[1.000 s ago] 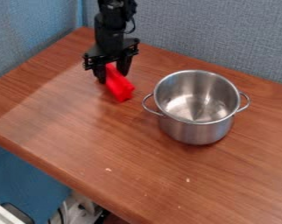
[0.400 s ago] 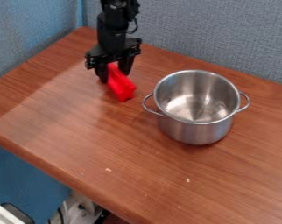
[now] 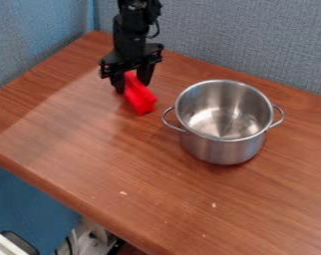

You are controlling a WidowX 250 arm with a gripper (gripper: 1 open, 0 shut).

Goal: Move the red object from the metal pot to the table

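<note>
The red object is a small bright red block held in my gripper, left of the metal pot. My black gripper points down over the block's upper end, with its two fingers on either side of that end, shut on it. The block's lower end touches or sits just above the wood; I cannot tell which. The shiny pot stands upright with nothing inside it, its left loop handle close to the block.
The reddish-brown tabletop ends in a front edge running diagonally from the left to the lower right. A blue wall stands behind the table. Floor clutter shows below the front edge.
</note>
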